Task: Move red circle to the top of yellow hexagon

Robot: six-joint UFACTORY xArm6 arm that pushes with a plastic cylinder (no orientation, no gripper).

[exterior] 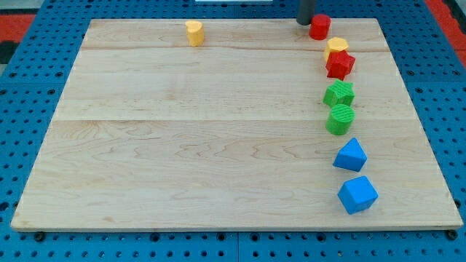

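The red circle (320,27) stands near the board's top edge at the view's right. The yellow hexagon (336,46) lies just below and to the right of it, apart by a small gap, and touches a red star (340,65) below it. My tip (303,22) rests on the board right against the red circle's left side; the dark rod runs up out of the view's top.
A yellow heart-like block (194,33) sits at the top, left of centre. Down the right side lie a green star (339,94), a green circle (340,119), a blue triangle-like block (351,156) and a blue block (357,194). The wooden board (182,145) lies on blue pegboard.
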